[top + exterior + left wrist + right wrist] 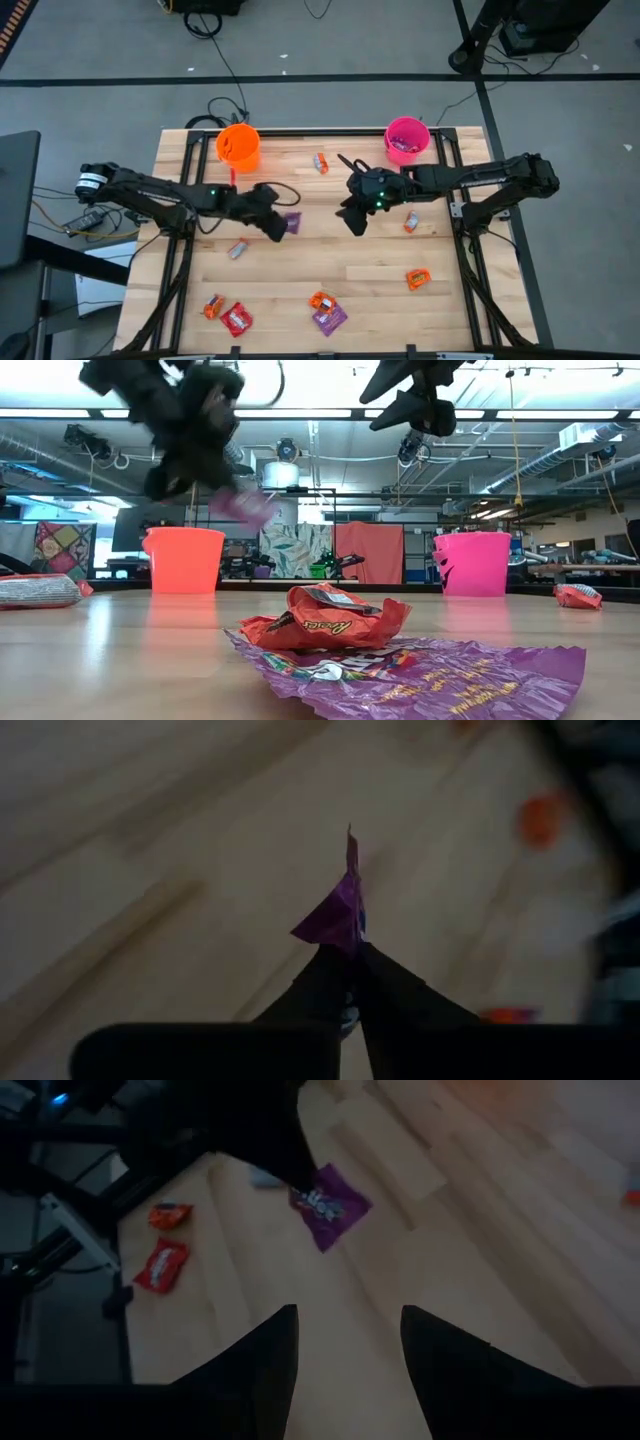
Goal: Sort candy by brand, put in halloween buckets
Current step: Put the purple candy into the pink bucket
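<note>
Purple candy (340, 915) lifted above the table (350, 270)
The left hand (277, 224) is clamped on it mid-table, between the orange bucket (238, 146) and pink bucket (406, 138); the right hand (355, 215) hovers nearby, fingers apart.

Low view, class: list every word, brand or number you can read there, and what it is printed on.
Orange wrapper: "Reese's" in script lettering.
Purple wrapper: small print and coloured marks, too blurred to read.
Orange bucket and pink bucket: no readable text.
No readable text elsewhere.
</note>
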{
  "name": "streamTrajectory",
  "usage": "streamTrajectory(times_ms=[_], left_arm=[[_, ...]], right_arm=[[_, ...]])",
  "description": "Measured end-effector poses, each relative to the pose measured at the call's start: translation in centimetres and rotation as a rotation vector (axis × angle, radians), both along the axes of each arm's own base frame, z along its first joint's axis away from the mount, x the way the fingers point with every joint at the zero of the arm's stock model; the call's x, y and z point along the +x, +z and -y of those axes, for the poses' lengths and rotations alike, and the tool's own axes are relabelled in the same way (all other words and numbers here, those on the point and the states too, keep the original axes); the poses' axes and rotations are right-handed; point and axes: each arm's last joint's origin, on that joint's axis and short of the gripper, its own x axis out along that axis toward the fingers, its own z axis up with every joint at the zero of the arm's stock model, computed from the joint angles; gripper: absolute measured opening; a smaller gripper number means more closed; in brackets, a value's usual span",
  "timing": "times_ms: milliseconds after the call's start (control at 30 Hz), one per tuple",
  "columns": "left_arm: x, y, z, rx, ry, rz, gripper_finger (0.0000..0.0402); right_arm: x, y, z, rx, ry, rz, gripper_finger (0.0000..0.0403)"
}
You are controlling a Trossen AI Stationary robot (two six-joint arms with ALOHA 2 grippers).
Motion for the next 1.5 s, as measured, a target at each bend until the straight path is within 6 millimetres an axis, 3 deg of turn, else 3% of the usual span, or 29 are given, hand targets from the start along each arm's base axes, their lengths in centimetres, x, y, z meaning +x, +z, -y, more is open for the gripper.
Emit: streamTrajectory(times_ms=[200, 333, 667, 967, 1133, 1300, 1500], left_arm=[[1.6, 2.9, 0.7, 0.070, -0.089, 0.279, 0.0020], [2.0, 4.0, 1.4, 0.105, -0.149, 0.396, 0.0019], [2.2, 4.2, 1.6, 0.123, -0.156, 0.424, 0.0019], [3.6, 4.0, 1.9, 0.137, -0.190, 0.517, 0.0019], [3.6, 3.8, 1.8, 0.128, -0.178, 0.503, 0.0019], [3.6, 3.6, 1.8, 0.106, -0.141, 0.478, 0.0020], [3.5, 3.5, 1.6, 0.128, -0.104, 0.462, 0.0035]], right_arm=[[0.0, 0.0, -0.7, -0.086, 0.024, 0.004, 0.0188], [0.1, 0.2, -1.1, -0.052, 0.077, 0.034, 0.0188], [1.2, 1.0, -1.4, -0.049, 0.078, 0.166, 0.0188], [3.2, -1.1, -1.6, -0.030, 0.054, 0.145, 0.0184], [3.6, -1.6, -1.9, -0.029, 0.044, 0.132, 0.0134], [3.4, -1.5, -1.9, -0.046, 0.060, 0.131, 0.0024], [3.3, -1.6, -1.7, -0.059, 0.020, 0.118, 0.0015]])
